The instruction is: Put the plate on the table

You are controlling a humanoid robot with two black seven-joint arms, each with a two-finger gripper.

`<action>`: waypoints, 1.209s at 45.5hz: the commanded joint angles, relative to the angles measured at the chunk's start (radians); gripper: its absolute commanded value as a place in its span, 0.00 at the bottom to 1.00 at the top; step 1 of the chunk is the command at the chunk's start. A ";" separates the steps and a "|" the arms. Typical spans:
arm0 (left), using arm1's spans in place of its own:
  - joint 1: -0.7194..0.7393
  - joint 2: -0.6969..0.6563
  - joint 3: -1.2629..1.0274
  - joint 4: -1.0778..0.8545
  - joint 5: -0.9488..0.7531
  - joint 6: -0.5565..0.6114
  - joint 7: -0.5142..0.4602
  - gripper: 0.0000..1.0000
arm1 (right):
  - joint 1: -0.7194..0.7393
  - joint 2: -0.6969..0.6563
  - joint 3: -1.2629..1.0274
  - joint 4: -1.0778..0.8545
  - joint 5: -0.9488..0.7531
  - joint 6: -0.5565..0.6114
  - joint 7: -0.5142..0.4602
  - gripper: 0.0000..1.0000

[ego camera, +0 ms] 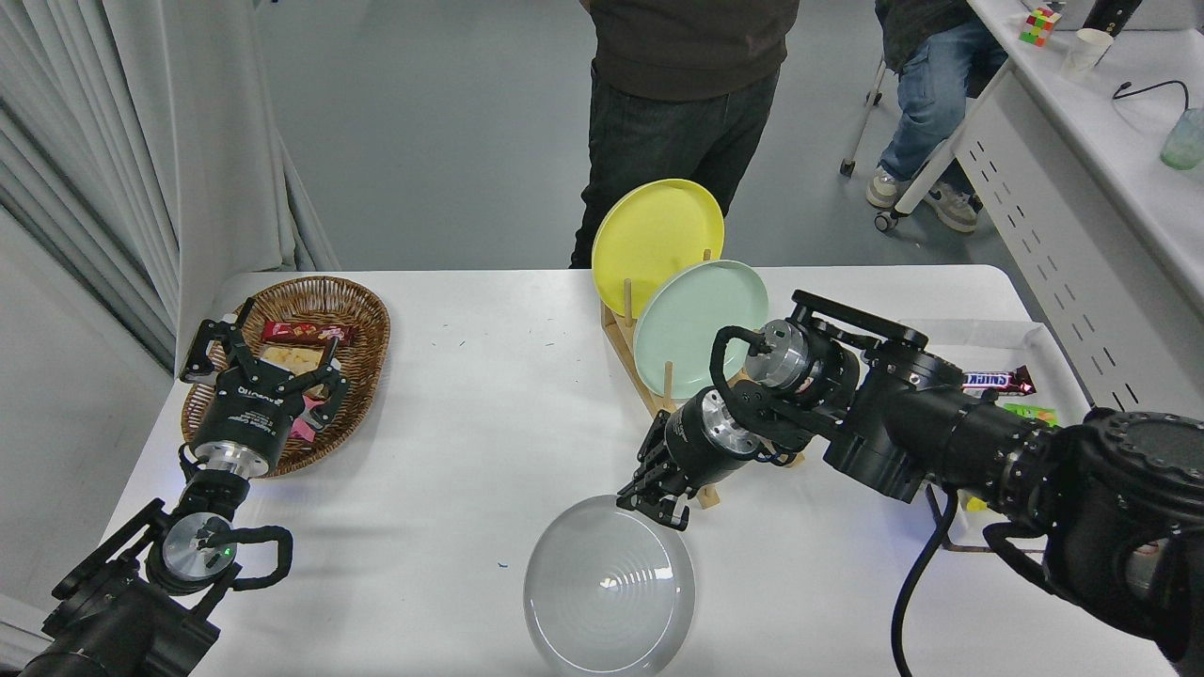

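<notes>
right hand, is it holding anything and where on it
The right hand is shut on the grey plate, gripping it at its far rim. The left hand is parked over the basket, holding nothing.

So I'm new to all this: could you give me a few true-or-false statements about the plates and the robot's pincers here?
1. The right pincer grips the grey plate at its far rim. True.
2. The yellow plate lies flat on the table. False: it stands in the wooden rack.
3. The left pincer holds the mint plate. False: it is open over the wicker basket.
4. A person stands at the table's far side. True.
</notes>
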 commanded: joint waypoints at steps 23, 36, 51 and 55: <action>0.000 0.000 0.000 0.000 0.001 0.000 0.000 0.98 | -0.007 0.000 0.022 -0.043 -0.001 0.050 0.018 0.00; 0.000 0.000 0.000 0.000 -0.001 0.000 0.000 0.98 | -0.007 0.000 0.031 -0.043 0.000 0.052 0.018 0.00; 0.000 0.000 0.000 0.000 -0.001 0.000 0.000 0.98 | -0.007 0.000 0.036 -0.046 0.000 0.079 0.015 0.00; 0.000 0.000 0.000 0.000 -0.001 0.000 0.000 0.98 | -0.007 0.000 0.036 -0.048 0.000 0.081 0.013 0.00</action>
